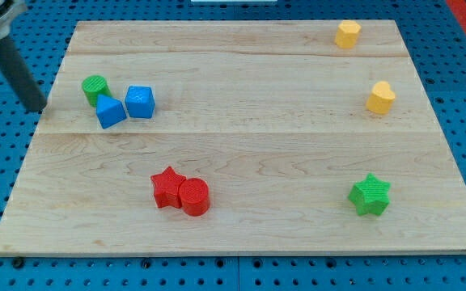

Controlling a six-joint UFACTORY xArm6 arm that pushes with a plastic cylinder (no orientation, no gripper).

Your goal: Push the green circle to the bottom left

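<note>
The green circle [95, 88] stands at the board's left side, in its upper half. It touches a blue triangle-like block [110, 112] just below it, and a blue cube [140, 102] sits beside that to the right. My rod comes down from the view's top left, and my tip [37, 107] rests off the board's left edge, a short way left of the green circle and slightly lower, apart from it.
A red star [167, 187] and a red cylinder [194, 196] touch near the bottom middle. A green star [370, 195] sits at the lower right. Two yellow blocks stand at the top right [347, 34] and right [381, 97]. The wooden board [241, 145] lies on a blue pegboard.
</note>
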